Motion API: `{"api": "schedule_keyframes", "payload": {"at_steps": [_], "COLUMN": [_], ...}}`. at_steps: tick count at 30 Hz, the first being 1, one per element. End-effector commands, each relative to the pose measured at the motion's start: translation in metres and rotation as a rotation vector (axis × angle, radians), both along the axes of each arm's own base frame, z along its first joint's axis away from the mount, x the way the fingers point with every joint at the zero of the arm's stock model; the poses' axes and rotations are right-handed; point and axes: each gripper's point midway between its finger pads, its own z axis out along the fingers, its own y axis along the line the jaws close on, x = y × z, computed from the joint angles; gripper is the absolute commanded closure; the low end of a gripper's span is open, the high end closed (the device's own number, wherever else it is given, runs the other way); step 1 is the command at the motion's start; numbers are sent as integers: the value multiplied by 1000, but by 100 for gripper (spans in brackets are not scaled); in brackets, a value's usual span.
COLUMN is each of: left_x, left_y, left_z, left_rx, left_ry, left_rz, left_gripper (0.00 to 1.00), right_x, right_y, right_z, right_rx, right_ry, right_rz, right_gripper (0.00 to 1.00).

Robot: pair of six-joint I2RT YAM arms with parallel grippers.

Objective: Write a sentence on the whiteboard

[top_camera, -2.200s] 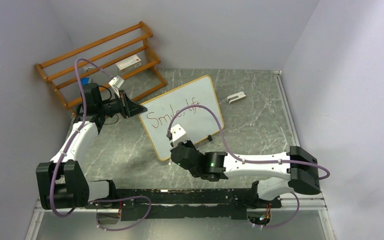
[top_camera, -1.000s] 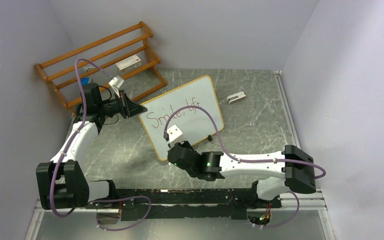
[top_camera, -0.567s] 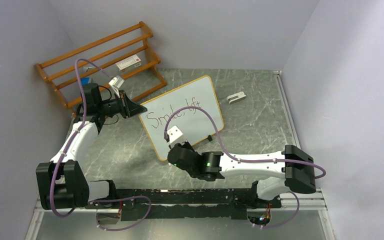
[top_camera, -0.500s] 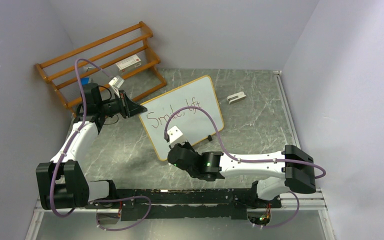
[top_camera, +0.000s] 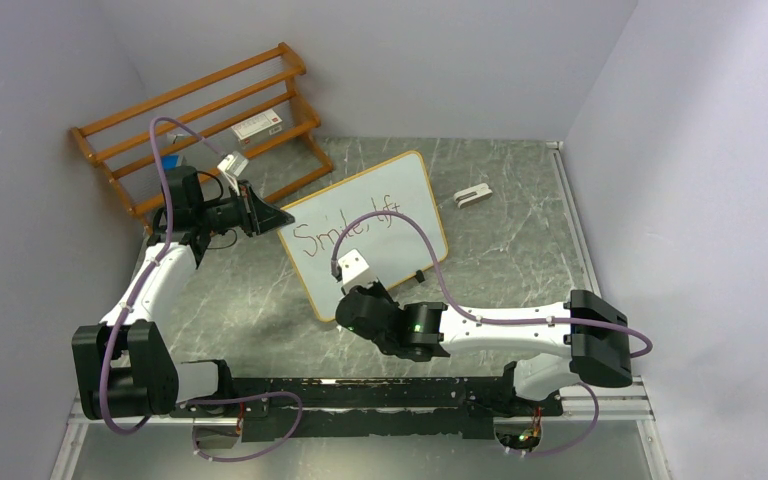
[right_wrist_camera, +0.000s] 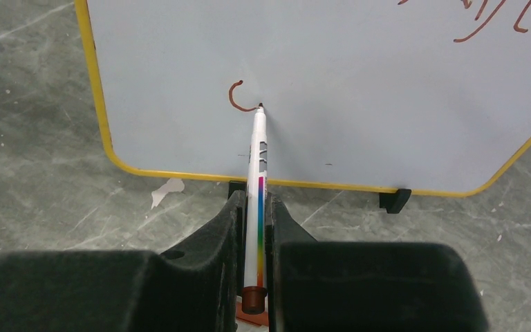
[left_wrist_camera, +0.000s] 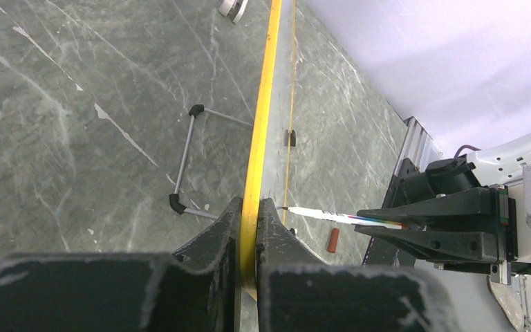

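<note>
The whiteboard [top_camera: 390, 185] stands tilted on the table, its top line reading "Smile, lift" [top_camera: 345, 225]. My left gripper [top_camera: 278, 217] is shut on the board's left edge; in the left wrist view the yellow frame [left_wrist_camera: 263, 104] runs between the closed fingers [left_wrist_camera: 249, 207]. My right gripper [top_camera: 345, 288] is shut on a white marker with a rainbow stripe [right_wrist_camera: 257, 159]. The marker's tip touches the board [right_wrist_camera: 352, 90] at the end of a small curved stroke [right_wrist_camera: 237, 100] near the lower left corner. From the left wrist view the marker [left_wrist_camera: 339, 218] reaches the board from the right.
An orange-brown wooden rack [top_camera: 200, 120] stands at the back left with a small box [top_camera: 258, 125] on it. A white clip-like piece [top_camera: 472, 196] lies right of the board. A red marker cap [left_wrist_camera: 332, 239] lies on the table. The board's wire stand [left_wrist_camera: 193, 159] props it from behind.
The right gripper with the marker moved left along the board's lower part, then edged slightly right. The left arm and the board have not moved.
</note>
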Motion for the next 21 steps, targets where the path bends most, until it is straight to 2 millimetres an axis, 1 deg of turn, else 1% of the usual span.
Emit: {"api": "schedule_keyframes", "payload": {"at_steps": [1, 12, 21], "left_x": [14, 14, 14], "left_y": [16, 16, 16], "left_z": [-37, -37, -37], "left_rx": [120, 119, 120], "left_ry": [37, 38, 38], "left_rz": [114, 113, 113], "left_gripper": [95, 95, 95], "right_x": [8, 14, 12], "right_y": [3, 10, 18], "right_z": [19, 26, 29], "right_rx": [66, 84, 100], "right_ry": [-43, -61, -54], "right_rz": [-39, -33, 2], "right_gripper": [100, 100, 100]}}
